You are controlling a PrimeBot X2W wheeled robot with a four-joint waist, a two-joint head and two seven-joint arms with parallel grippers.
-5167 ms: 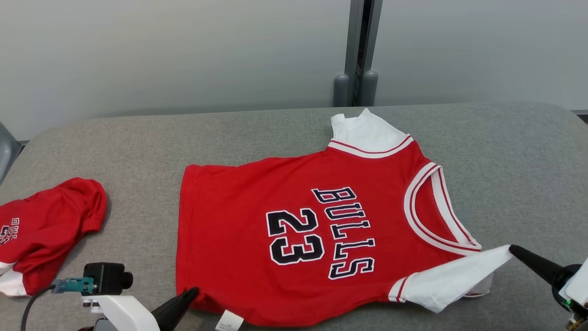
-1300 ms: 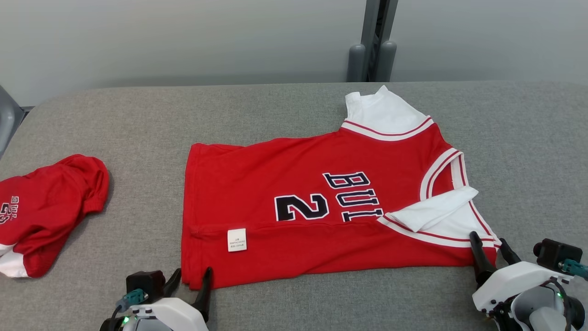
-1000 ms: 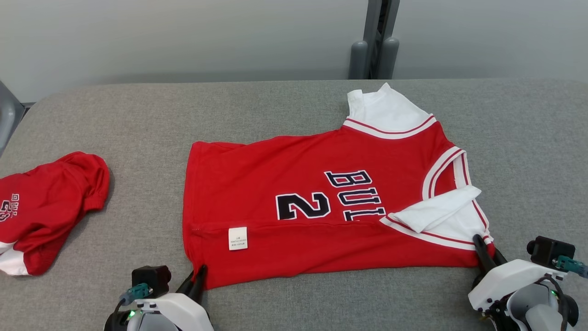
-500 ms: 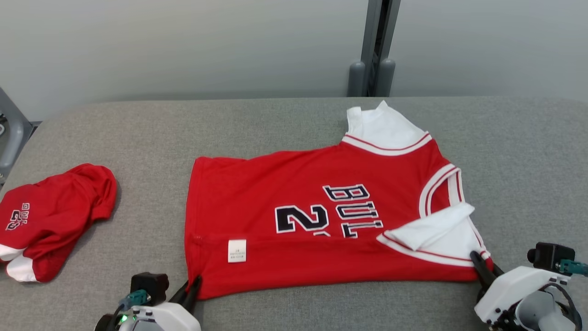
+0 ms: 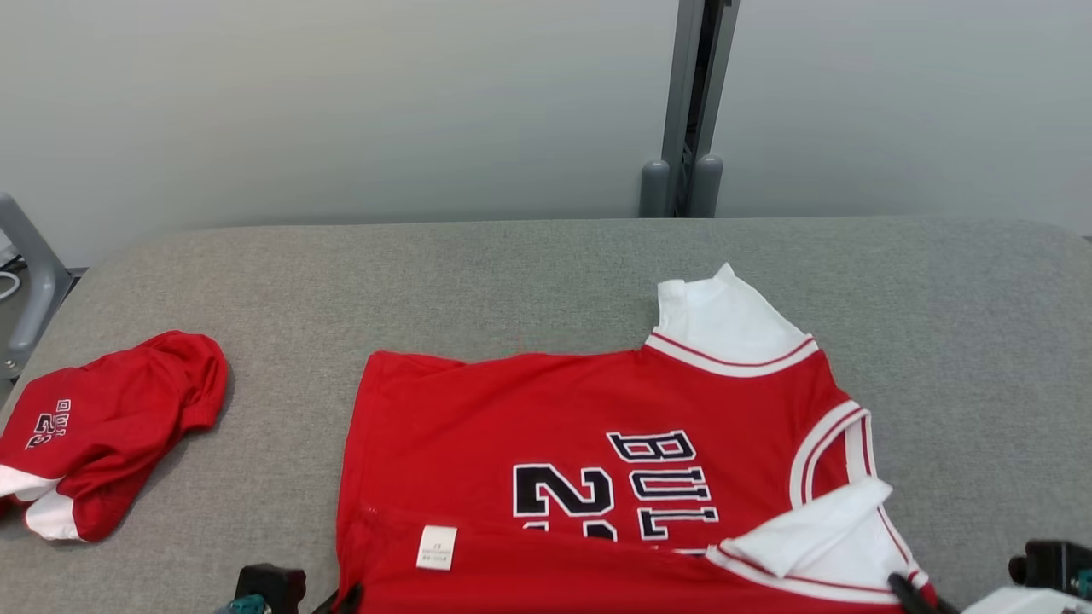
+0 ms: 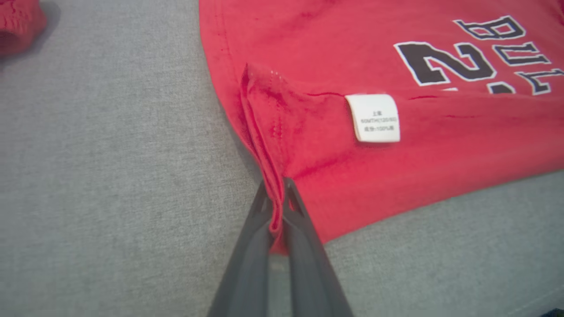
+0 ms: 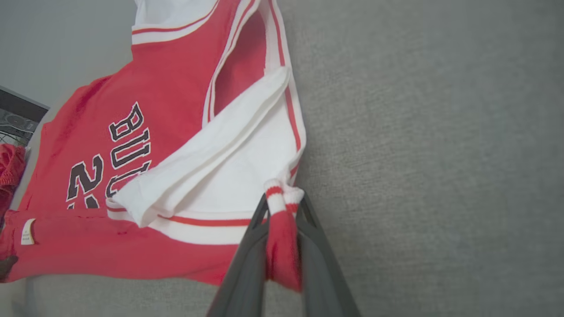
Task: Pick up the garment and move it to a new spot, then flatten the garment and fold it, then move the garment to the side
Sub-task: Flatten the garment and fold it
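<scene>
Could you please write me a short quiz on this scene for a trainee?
1. True or false: the left end effector is shut on the jersey hem.
2. The right end effector grips: A) a sock, B) the jersey's striped trim, C) nothing.
3. What lies left of the jersey in the head view?
Key: 1 true; 2 B; 3 a crumpled red garment.

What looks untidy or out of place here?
The red Bulls jersey is not flat: its near edge is folded over, showing the care label and hiding part of the number, and a white sleeve lies slanted over the neckline. Another red garment lies crumpled at far left.
</scene>
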